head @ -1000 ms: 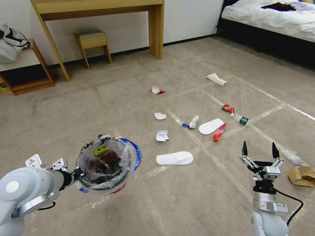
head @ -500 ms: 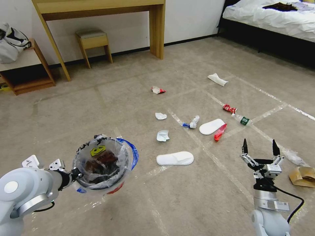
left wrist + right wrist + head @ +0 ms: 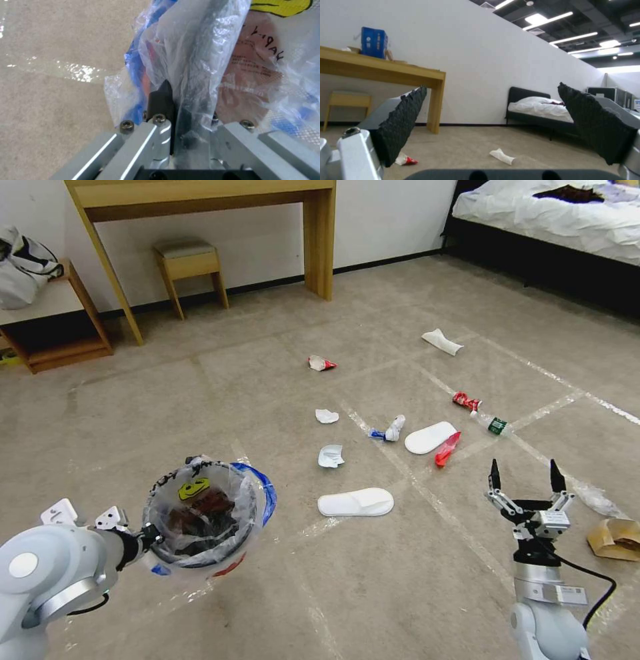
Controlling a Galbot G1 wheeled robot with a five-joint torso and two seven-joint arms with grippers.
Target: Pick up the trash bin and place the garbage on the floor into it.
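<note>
- Head view: trash bin carried off the floor at lower left, clamped at the near rim by left hand; sits lower and further left than a second ago, mouth tipped a little toward the camera.
- Bin already holding dark and brown litter inside the clear liner, yellow smiley sticker at the far rim.
- Right hand low at right, fingers spread wide, nothing between them; shifted only slightly up and left since a second ago, hovering above bare carpet.
- Garbage all lying where it was: near slipper, second slipper, red wrapper, bottle, crumpled paper. Nothing picked up in this interval.
- Reads as repositioning of the bin, pickup step done, collecting not yet resumed.
- Left wrist view: fingers pressed together on the bin's rim and bag plastic, blue handle beside them, taped carpet below. Grip looks firm.
- Right wrist view: two ribbed pads wide apart, empty gap, pointing across the room at a white scrap near the bed.
</note>
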